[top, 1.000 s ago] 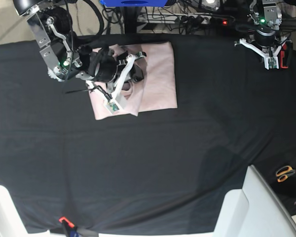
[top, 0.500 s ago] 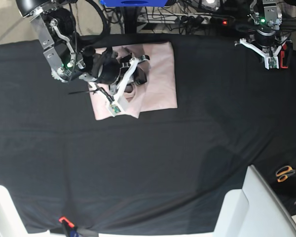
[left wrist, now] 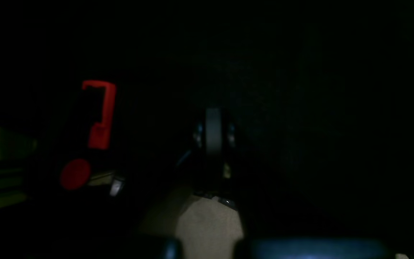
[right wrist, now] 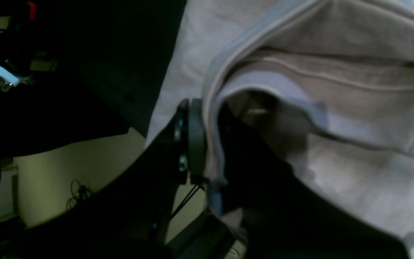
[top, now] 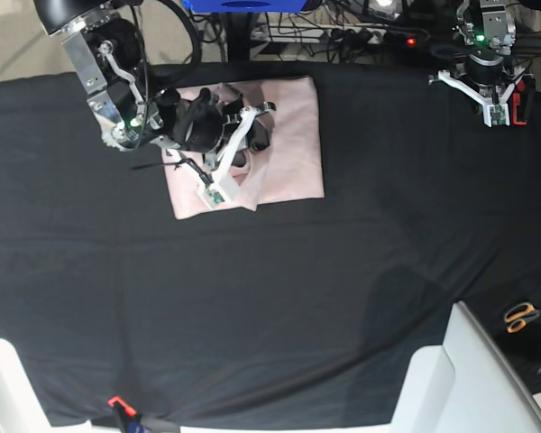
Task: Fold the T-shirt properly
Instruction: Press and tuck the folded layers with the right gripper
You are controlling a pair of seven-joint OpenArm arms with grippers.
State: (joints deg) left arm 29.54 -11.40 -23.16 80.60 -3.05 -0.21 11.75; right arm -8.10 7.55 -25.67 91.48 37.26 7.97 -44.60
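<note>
The pale pink T-shirt (top: 288,135) lies partly folded at the back left of the black table cover (top: 270,298). My right gripper (top: 255,137) is over its middle. In the right wrist view the right gripper (right wrist: 210,144) is shut on a hemmed fold of the T-shirt (right wrist: 336,72), which stands pinched between the fingers and arches up off the layer beneath. My left gripper (top: 485,88) hangs at the back right, far from the shirt. The left wrist view is very dark, with the left gripper (left wrist: 212,131) shut on nothing.
A red clamp (top: 520,99) sits beside the left arm, also seen as the red clamp (left wrist: 99,115). Orange-handled scissors (top: 521,316) lie off the right edge. A white bin (top: 469,379) stands at the front right. Cables run behind the table's back edge.
The right arm has come slightly lower over the shirt, the pinched fold moving with it. The left arm has not moved.
</note>
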